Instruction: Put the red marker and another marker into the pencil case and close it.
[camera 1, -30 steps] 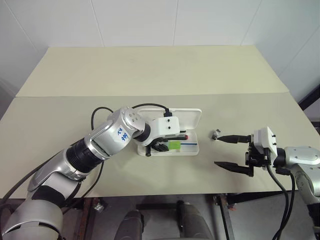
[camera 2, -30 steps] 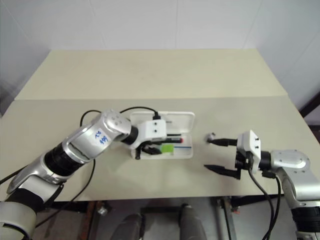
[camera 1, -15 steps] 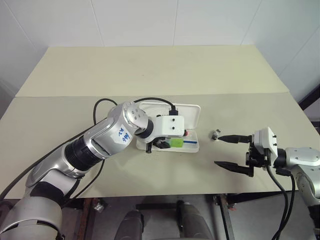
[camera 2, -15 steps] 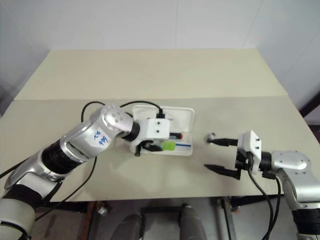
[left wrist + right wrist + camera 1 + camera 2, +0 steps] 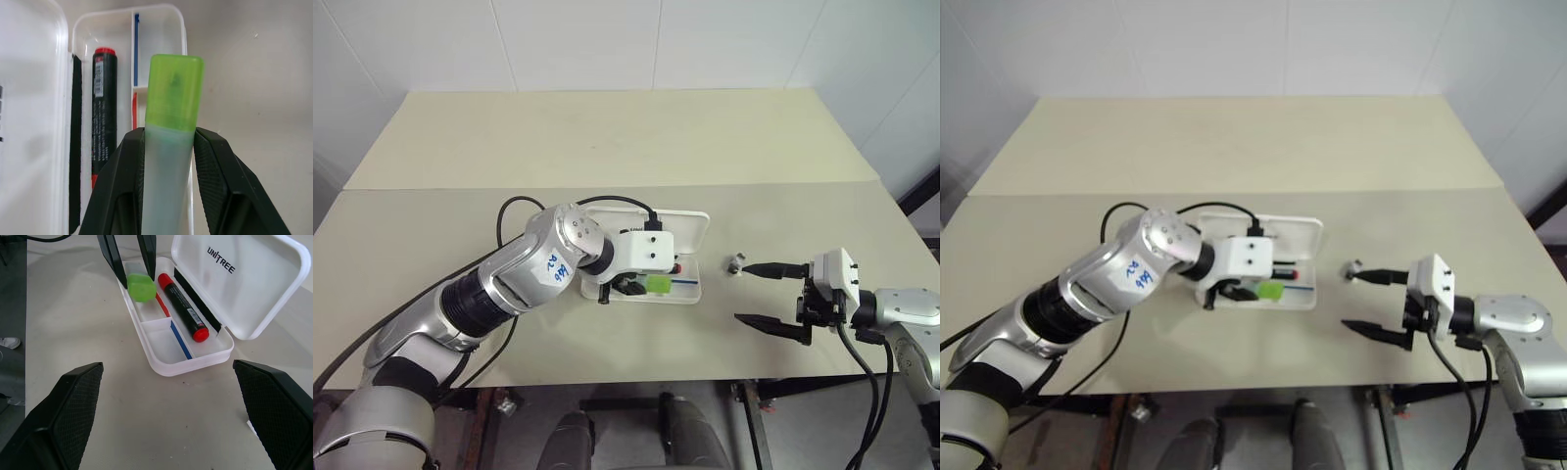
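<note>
The left gripper, clamped on the highlighter, has rolled slightly over the open case where the red marker already lies, ready to drop it; the right gripper waits wide open.

Looks like a robot test lab or trial cell rather than a home. Bare white panelled walls on all sides, two plain beige flat-topped desks pushed together with a seam between. Loose black cables trailing off the arms, dark metal desk framing over grey floor below.
</note>
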Controlling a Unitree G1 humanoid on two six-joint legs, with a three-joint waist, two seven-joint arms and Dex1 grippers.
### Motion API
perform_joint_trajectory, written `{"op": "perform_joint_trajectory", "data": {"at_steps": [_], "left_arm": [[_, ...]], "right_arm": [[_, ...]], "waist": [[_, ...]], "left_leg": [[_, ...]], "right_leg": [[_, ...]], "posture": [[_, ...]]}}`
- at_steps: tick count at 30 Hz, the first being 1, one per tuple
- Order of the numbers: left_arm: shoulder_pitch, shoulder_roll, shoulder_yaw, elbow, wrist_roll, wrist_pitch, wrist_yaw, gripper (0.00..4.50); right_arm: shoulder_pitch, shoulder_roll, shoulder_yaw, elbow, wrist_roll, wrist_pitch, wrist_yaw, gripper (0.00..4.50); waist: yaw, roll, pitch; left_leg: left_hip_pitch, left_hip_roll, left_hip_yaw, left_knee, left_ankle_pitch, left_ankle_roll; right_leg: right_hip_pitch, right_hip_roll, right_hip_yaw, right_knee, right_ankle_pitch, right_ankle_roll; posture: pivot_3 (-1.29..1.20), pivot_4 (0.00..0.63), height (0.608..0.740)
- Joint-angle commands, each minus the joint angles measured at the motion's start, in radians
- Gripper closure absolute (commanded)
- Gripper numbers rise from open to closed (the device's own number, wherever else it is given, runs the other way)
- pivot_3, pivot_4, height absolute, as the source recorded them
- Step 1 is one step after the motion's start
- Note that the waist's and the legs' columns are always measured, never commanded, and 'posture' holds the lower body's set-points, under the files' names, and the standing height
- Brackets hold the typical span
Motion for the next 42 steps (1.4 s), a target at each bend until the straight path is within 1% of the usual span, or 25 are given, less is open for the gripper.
{"op": "perform_joint_trajectory", "data": {"at_steps": [1,20,31,42], "left_arm": [[0.0,-0.012,-0.005,0.018,0.035,-0.036,0.008,3.31],[0.002,-0.09,-0.005,0.102,0.12,-0.08,0.046,3.31],[0.019,-0.085,-0.014,0.074,0.137,-0.071,0.026,3.31],[0.032,-0.04,0.022,-0.064,0.104,-0.027,-0.03,3.31]], "right_arm": [[0.009,-0.01,-0.037,-0.04,0.019,0.004,-0.004,0.0],[0.052,-0.013,-0.055,-0.082,0.024,0.024,-0.03,0.0],[0.054,-0.015,-0.055,-0.087,0.023,0.033,-0.035,0.0],[0.048,-0.015,-0.055,-0.086,0.024,0.04,-0.033,0.0]], "waist": [[0.0,0.0,0.0],[0.0,0.0,0.0],[0.001,0.0,0.0],[0.0,0.0,0.0]], "left_leg": [[0.0,0.0,0.0,0.0,0.0,0.0],[0.0,0.0,0.0,0.0,0.0,0.0],[0.0,0.0,0.0,0.0,0.0,0.0],[0.0,0.0,0.0,0.0,0.0,0.0]], "right_leg": [[0.0,0.0,0.0,0.0,0.0,0.0],[0.0,0.0,0.0,0.0,0.0,0.0],[0.0,0.0,0.0,0.0,0.0,0.0],[0.0,0.0,0.0,0.0,0.0,0.0]], "posture": [[0.0,0.15,0.74],[0.0,0.15,0.74],[0.0,0.15,0.74],[0.0,0.15,0.74]]}}
